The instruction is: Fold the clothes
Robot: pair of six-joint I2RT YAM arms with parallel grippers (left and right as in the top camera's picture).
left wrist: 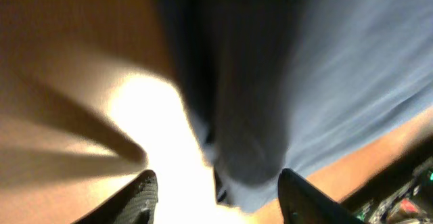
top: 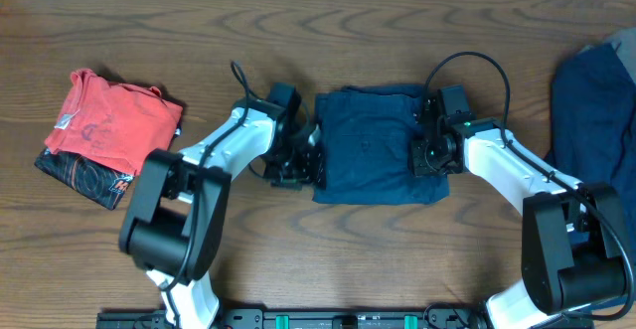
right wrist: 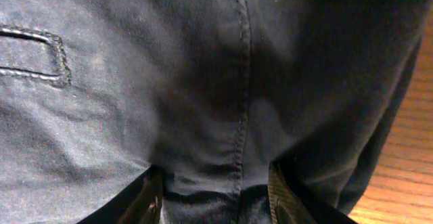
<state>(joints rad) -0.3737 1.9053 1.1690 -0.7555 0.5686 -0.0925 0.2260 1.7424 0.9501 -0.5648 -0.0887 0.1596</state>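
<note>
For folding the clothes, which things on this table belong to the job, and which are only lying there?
Belong to the job:
navy shorts, in the middle between the arms
navy garment, at the right edge

Only lying there:
red T-shirt, on the left
black garment with orange print, partly under it

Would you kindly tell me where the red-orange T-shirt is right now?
The red-orange T-shirt lies at the overhead view's left side, atop a black printed garment, left of the left gripper.
</note>
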